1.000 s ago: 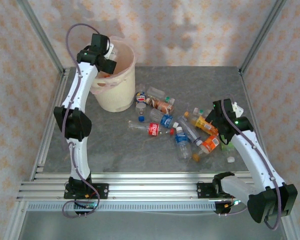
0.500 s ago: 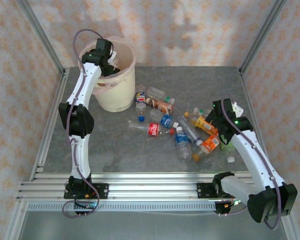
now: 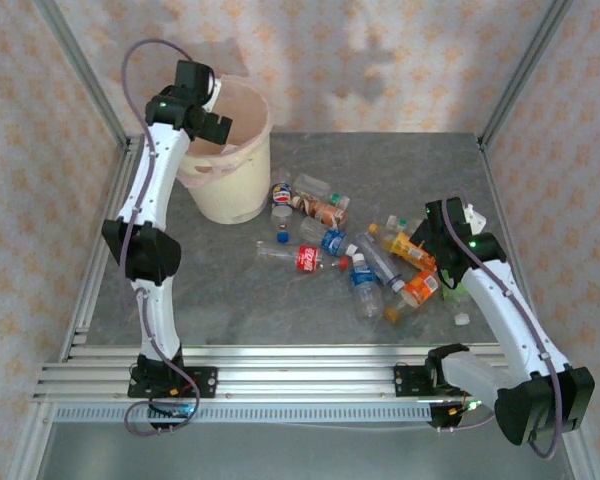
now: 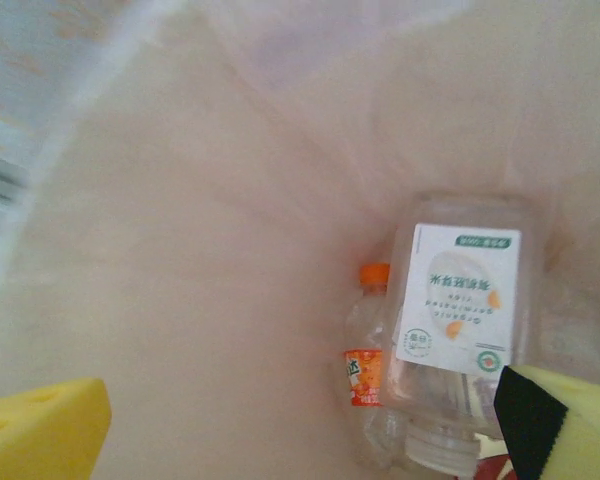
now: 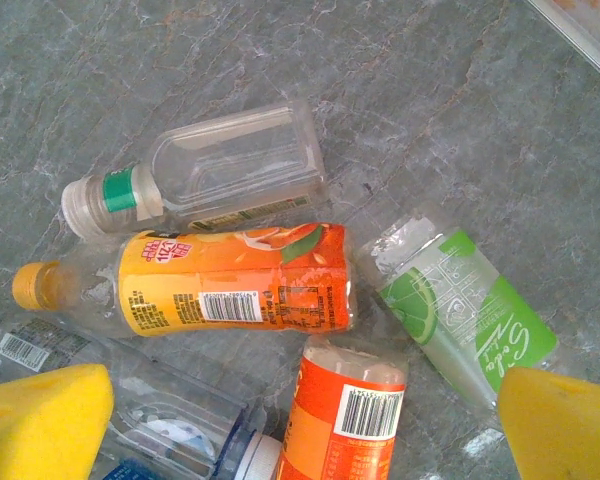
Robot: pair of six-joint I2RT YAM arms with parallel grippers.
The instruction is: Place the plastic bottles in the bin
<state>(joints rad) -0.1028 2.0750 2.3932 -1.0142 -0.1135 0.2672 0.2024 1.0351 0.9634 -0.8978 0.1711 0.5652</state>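
The cream bin [image 3: 232, 190] with its pink liner stands at the back left of the table. My left gripper [image 3: 208, 115] hangs over its left rim, open and empty [image 4: 300, 445]. Below it, inside the bin [image 4: 180, 250], lie a clear white-labelled bottle [image 4: 458, 310] and an orange-capped bottle [image 4: 368, 350]. Several plastic bottles lie scattered mid-table, among them a red-labelled one [image 3: 306, 258] and a blue-labelled one [image 3: 363, 280]. My right gripper [image 3: 438, 245] hovers open [image 5: 305, 440] over an orange bottle [image 5: 345, 425], a yellow-orange one [image 5: 230, 282], a green-labelled one [image 5: 465, 315] and a clear one [image 5: 230, 165].
A blue-capped bottle and a white-capped one [image 3: 462, 319] lie on the grey table. Metal posts frame the cell, and an aluminium rail [image 3: 280, 375] runs along the near edge. Bare table lies in front of the bin.
The left arm swung toward the bin's middle, then drew back to its left rim, its jaws spreading wider. The right arm and the bottles on the table have not moved.
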